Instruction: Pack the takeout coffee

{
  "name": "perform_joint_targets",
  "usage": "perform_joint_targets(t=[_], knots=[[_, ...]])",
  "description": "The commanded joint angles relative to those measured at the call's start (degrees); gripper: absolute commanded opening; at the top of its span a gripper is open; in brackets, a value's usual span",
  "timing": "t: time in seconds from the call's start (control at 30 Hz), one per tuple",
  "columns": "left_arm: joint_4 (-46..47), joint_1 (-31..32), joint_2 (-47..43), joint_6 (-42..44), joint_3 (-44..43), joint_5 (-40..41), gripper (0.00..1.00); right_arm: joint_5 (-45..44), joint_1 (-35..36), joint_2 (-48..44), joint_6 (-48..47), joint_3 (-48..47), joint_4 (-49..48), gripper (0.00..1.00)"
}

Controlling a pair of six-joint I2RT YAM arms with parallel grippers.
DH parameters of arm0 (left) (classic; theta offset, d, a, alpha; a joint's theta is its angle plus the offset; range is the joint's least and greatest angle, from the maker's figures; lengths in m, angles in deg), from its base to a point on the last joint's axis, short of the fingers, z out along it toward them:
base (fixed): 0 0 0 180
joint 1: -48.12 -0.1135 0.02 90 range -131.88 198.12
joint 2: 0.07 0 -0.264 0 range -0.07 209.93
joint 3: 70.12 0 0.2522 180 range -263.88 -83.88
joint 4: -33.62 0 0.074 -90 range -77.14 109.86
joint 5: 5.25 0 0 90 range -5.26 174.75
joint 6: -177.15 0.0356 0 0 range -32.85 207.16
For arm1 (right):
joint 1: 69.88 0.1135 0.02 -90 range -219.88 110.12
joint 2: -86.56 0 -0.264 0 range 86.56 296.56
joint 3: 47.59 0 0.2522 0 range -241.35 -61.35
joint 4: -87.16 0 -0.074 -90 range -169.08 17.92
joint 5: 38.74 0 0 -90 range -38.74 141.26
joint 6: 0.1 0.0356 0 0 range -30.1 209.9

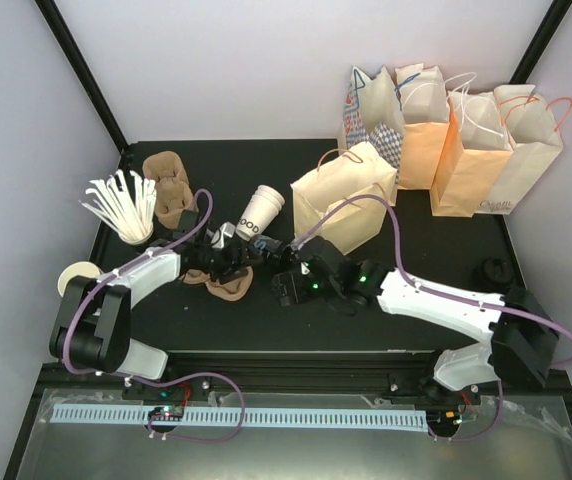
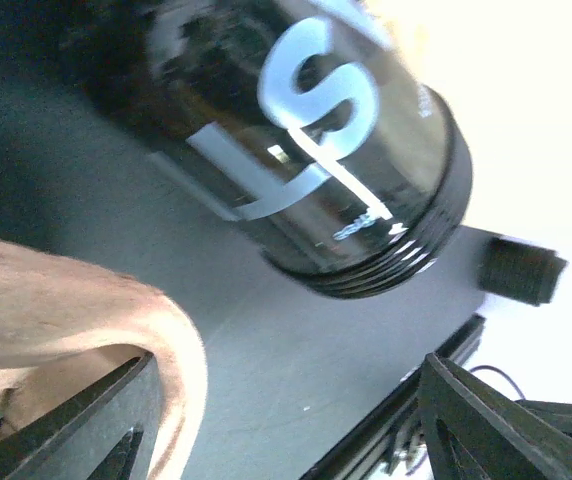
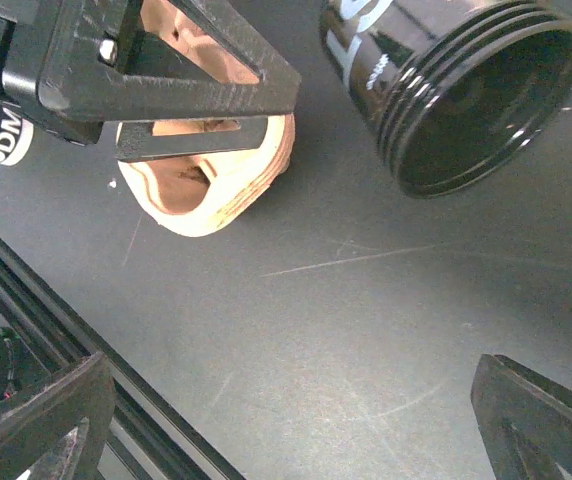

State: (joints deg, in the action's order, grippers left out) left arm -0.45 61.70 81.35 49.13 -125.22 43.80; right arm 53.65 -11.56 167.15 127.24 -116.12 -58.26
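The white paper cup with black lettering (image 1: pixel 262 212) lies tilted on the black table, behind both grippers and untouched. A black cup with pale lettering (image 2: pixel 306 130) lies on its side between the grippers, its open mouth toward the right wrist view (image 3: pixel 456 90). My left gripper (image 1: pixel 228 262) is open (image 2: pixel 286 420) over a brown pulp cup carrier (image 2: pixel 66 330), whose rim lies against one finger. My right gripper (image 1: pixel 284 285) is open and empty (image 3: pixel 286 420) above bare table, just short of the black cup and the carrier (image 3: pixel 206 180).
A tan paper bag (image 1: pixel 346 195) lies behind the right arm. Several paper bags (image 1: pixel 466 140) stand at the back right. White straws in a cup (image 1: pixel 121 205), more pulp carriers (image 1: pixel 166 185) and a cream cup (image 1: pixel 78 275) are at the left. A small black object (image 1: pixel 494 270) is at the right.
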Motion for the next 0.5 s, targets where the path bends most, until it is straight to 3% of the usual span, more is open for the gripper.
perform_joint_targets(t=[0.0, 0.13, 0.23, 0.47], knots=[[11.07, 0.95, 0.66, -3.69, -1.88, -6.51, 0.73, -3.74, -1.27, -4.80, 1.74, 3.03, -3.47, 1.00], [-13.70, 2.99, -0.71, 14.44, -12.94, 7.64, 0.73, -4.89, -1.72, -7.89, 2.07, 5.32, -3.39, 1.00], [-26.05, 5.90, -0.46, 23.73, -18.12, 19.27, 0.71, -5.68, -1.81, -9.78, 2.30, 6.60, -3.46, 1.00], [-31.81, 11.62, 0.62, 30.50, -16.85, 24.95, 0.64, -8.97, -2.58, -13.79, 1.91, 7.64, -3.22, 1.00]])
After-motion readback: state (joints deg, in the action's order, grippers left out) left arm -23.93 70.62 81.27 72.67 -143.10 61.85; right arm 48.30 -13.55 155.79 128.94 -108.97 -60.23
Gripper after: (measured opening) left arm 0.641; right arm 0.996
